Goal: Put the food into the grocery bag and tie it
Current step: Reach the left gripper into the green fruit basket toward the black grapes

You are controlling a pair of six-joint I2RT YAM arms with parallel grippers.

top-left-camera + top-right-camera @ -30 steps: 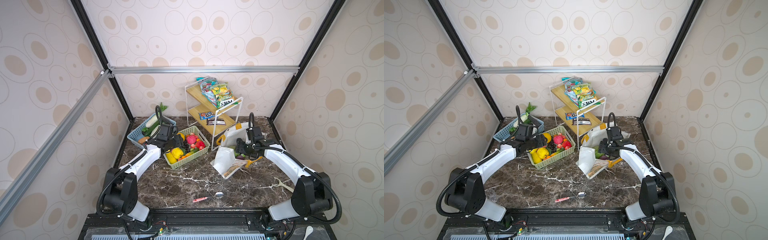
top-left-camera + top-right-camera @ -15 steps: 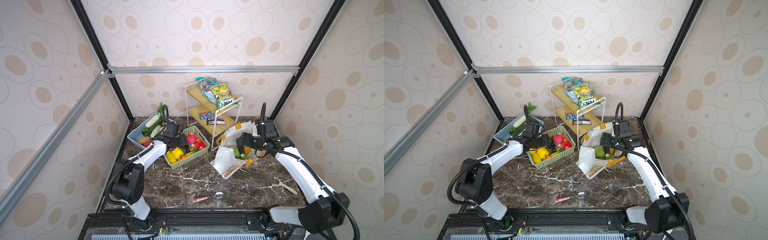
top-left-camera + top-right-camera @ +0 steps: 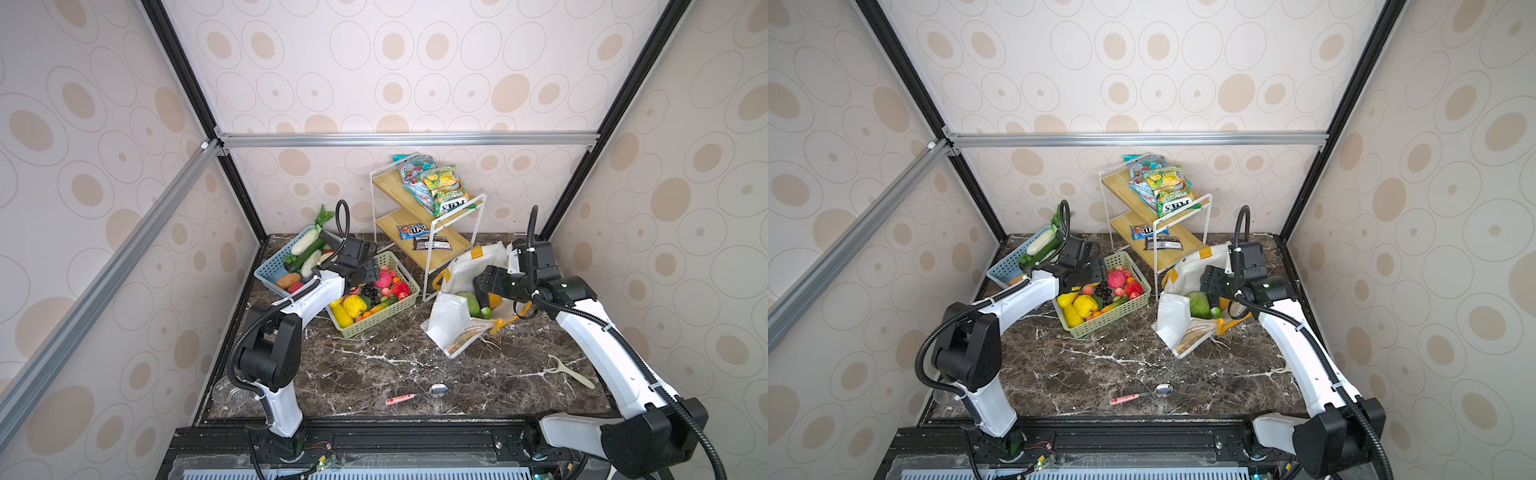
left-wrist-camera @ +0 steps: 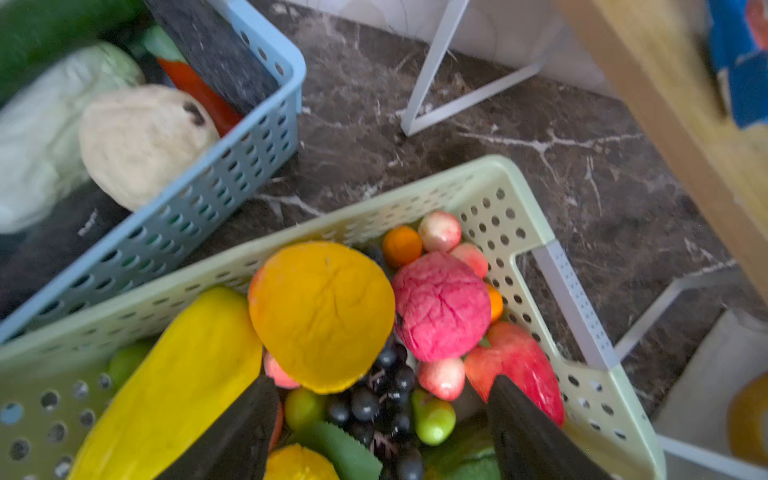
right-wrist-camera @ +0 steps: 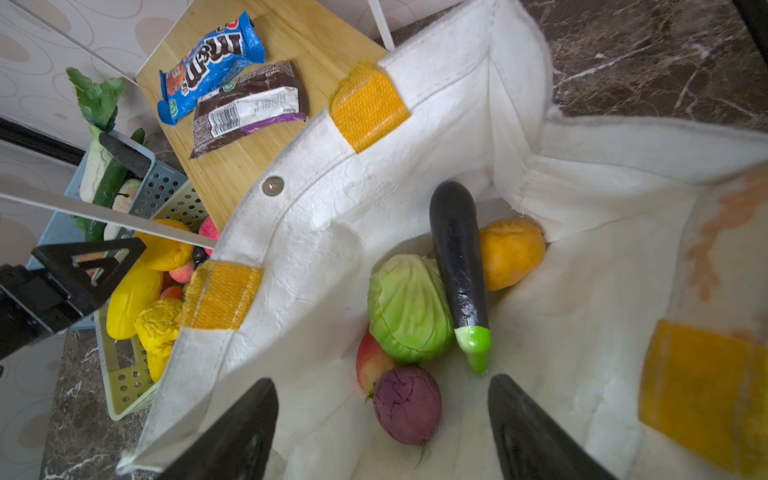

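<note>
The white grocery bag (image 3: pixel 455 270) (image 3: pixel 1173 316) lies open at the right, with yellow patches on its rim (image 5: pixel 332 232). Inside it are a light-green cabbage (image 5: pixel 407 307), a dark eggplant (image 5: pixel 457 257), an orange-brown piece (image 5: pixel 511 253), a purple round fruit (image 5: pixel 407 405) and a red one. My right gripper (image 5: pixel 381 380) (image 3: pixel 484 284) hovers open above the bag's mouth and holds nothing. More food fills the green basket (image 3: pixel 374 324) (image 4: pixel 415 187). My left gripper (image 4: pixel 382 386) (image 3: pixel 368 272) hangs open over it, just above the grape bunch (image 4: pixel 386 405), empty.
A blue basket (image 3: pixel 270 270) of vegetables stands at the back left, touching the green one. A two-tier wooden rack (image 3: pixel 432 241) with snack packets stands between basket and bag. A spoon (image 3: pixel 415 395) and a peeler (image 3: pixel 569 370) lie near the front edge.
My right gripper has risen out of the bag, empty, with the eggplant left lying inside. My left gripper has shifted a little over the green basket and its jaws have opened wider.
</note>
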